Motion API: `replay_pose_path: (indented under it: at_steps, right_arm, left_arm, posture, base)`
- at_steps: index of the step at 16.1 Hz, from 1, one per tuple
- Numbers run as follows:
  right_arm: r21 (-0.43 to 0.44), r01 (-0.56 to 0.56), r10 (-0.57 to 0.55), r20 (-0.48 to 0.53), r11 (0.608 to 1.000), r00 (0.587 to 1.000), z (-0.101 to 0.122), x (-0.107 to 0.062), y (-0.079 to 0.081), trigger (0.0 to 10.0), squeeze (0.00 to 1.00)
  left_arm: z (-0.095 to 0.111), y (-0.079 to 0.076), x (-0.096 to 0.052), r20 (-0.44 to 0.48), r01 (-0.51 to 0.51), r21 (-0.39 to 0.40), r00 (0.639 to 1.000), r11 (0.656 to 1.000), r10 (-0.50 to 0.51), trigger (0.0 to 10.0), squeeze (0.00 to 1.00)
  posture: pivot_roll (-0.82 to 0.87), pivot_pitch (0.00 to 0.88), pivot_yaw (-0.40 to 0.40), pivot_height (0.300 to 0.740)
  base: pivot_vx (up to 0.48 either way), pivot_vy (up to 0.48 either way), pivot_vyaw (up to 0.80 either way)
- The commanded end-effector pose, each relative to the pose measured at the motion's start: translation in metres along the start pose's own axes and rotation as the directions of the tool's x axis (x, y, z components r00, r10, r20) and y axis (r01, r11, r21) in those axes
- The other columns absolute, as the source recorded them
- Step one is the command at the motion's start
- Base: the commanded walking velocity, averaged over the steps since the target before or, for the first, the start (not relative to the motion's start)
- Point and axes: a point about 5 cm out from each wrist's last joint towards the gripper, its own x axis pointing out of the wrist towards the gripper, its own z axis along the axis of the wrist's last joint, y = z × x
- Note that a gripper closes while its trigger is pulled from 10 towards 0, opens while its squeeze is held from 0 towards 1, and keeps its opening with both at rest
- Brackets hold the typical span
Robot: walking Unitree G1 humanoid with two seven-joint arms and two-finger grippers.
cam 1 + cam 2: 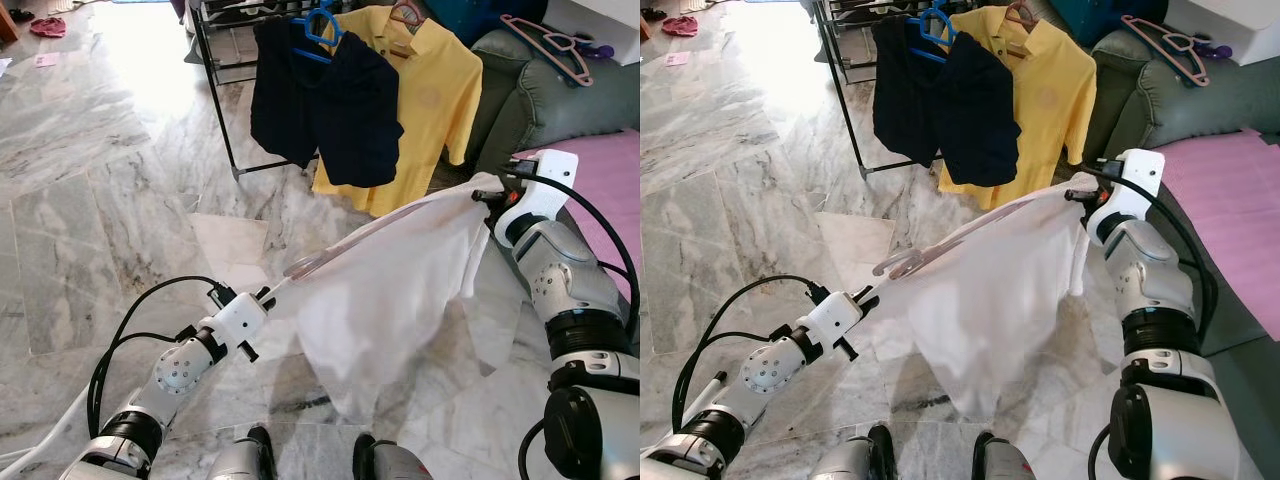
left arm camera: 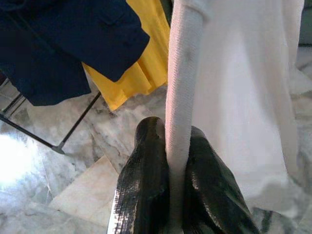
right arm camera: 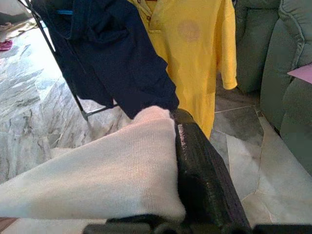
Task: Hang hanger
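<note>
Stretching white shirt (image 1: 400, 290) on its pale hanger (image 1: 902, 262) | left gripper (image 2: 170, 161) and right gripper (image 3: 195, 161) each clamp cloth | long axis slants up-right | rack (image 1: 215, 90) ahead, right arm nearer.

The white shirt (image 1: 400, 290) is seen as matt knit cloth with a fine ribbed weave, and it is pinched between glossy black fingers (image 2: 146, 185) of a slightly pebbled finish. A translucent pink plastic hanger (image 1: 915, 258) is threaded through it. The floor (image 1: 100, 200) is polished grey-veined marble, glossy under glare. The rack (image 1: 215, 100) is made of thin black metal.
</note>
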Motion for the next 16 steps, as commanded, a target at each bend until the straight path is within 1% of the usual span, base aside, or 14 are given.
replay_pose_path:
  at_steps: [1,2,3,4,5,6,7,8,9,10,12,13,14,16]
  right_arm:
    - [-0.012,0.023,-0.023,0.033,1.000,0.999,0.009,-0.003,-0.005,0.0,0.00]
    - [-0.011,0.023,-0.022,0.034,1.000,0.999,0.010,-0.003,-0.005,0.0,0.00]
    - [-0.010,0.021,-0.021,0.035,1.000,0.999,0.010,-0.003,-0.004,0.0,0.00]
    - [-0.007,0.012,-0.012,0.037,1.000,0.999,0.011,-0.002,-0.002,0.0,0.00]
    - [-0.006,-0.004,0.004,0.036,1.000,0.999,0.012,-0.001,0.002,0.0,0.00]
    - [-0.002,-0.048,0.048,0.034,0.999,0.998,0.013,0.000,0.013,0.0,0.00]
    - [0.002,-0.098,0.097,0.027,0.995,0.995,0.011,0.000,0.026,0.0,0.00]
    - [0.004,-0.114,0.114,0.025,0.994,0.993,0.010,0.000,0.030,0.0,0.00]
    - [0.009,-0.157,0.157,0.011,0.988,0.988,0.006,-0.002,0.041,0.0,0.00]
    - [0.002,-0.186,0.186,-0.004,0.982,0.982,0.002,-0.003,0.051,0.0,0.00]
    - [-0.016,-0.220,0.219,-0.027,0.975,0.975,-0.005,-0.005,0.064,0.0,0.00]
    - [-0.017,-0.248,0.247,-0.056,0.969,0.967,-0.011,-0.007,0.078,0.0,0.00]
    - [-0.028,-0.275,0.272,-0.084,0.961,0.959,-0.016,-0.010,0.089,0.0,0.00]
    - [-0.027,-0.292,0.288,-0.102,0.956,0.952,-0.022,-0.012,0.096,0.0,0.00]
  left_arm:
    - [-0.010,0.002,-0.008,-0.043,-0.017,0.011,0.999,1.000,0.018,0.0,0.00]
    - [-0.009,0.001,-0.008,-0.038,-0.007,0.024,0.999,1.000,0.008,0.0,0.00]
    - [-0.009,-0.001,-0.008,-0.036,0.016,0.055,0.999,0.998,-0.014,0.0,0.00]
    - [-0.008,-0.004,-0.007,-0.039,0.056,0.108,0.998,0.993,-0.052,0.0,0.00]
    - [-0.010,-0.008,-0.006,-0.065,0.091,0.143,0.994,0.986,-0.082,0.0,0.00]
    - [-0.014,-0.014,-0.004,-0.121,0.140,0.188,0.986,0.972,-0.118,0.0,0.00]
    - [-0.017,-0.017,-0.002,-0.162,0.152,0.183,0.979,0.971,-0.123,0.0,0.00]
    - [-0.017,-0.018,-0.001,-0.173,0.155,0.178,0.977,0.972,-0.124,0.0,0.00]
    - [-0.018,-0.021,0.003,-0.198,0.151,0.157,0.973,0.976,-0.119,0.0,0.00]
    - [-0.016,-0.022,0.007,-0.198,0.132,0.134,0.975,0.982,-0.104,0.0,0.00]
    - [-0.010,-0.023,0.014,-0.184,0.096,0.101,0.980,0.990,-0.076,0.0,0.00]
    - [-0.004,-0.022,0.023,-0.184,0.037,0.039,0.983,0.999,-0.029,0.0,0.00]
    - [0.000,-0.019,0.030,-0.188,-0.033,-0.039,0.982,0.999,0.025,0.0,0.00]
    - [0.006,-0.013,0.035,-0.180,-0.109,-0.117,0.980,0.987,0.086,0.0,0.00]
  posture:
    - [-0.07,0.217,-0.010,0.740]
    - [-0.07,0.217,-0.010,0.740]
    - [-0.07,0.217,-0.010,0.740]
    - [-0.07,0.215,-0.011,0.740]
    - [-0.07,0.213,-0.010,0.740]
    - [-0.07,0.210,-0.010,0.740]
    - [-0.07,0.208,-0.010,0.740]
    - [-0.07,0.208,-0.010,0.740]
    - [-0.07,0.208,-0.009,0.740]
    - [-0.07,0.207,-0.009,0.740]
    - [-0.08,0.207,-0.007,0.740]
    - [-0.08,0.207,-0.009,0.740]
    - [-0.07,0.208,-0.009,0.740]
    - [-0.07,0.207,-0.009,0.740]
  base:
    - [0.000,0.000,0.00]
    - [0.000,0.000,0.00]
    - [0.000,0.000,0.00]
    - [0.000,0.000,0.00]
    - [0.000,0.000,0.00]
    - [0.000,0.000,0.00]
    - [0.000,0.000,0.00]
    - [0.000,0.000,0.00]
    - [0.000,0.000,0.00]
    - [0.000,0.000,0.00]
    - [0.000,0.000,0.00]
    - [0.000,0.000,0.00]
    - [0.000,0.000,0.00]
    - [0.000,0.000,0.00]
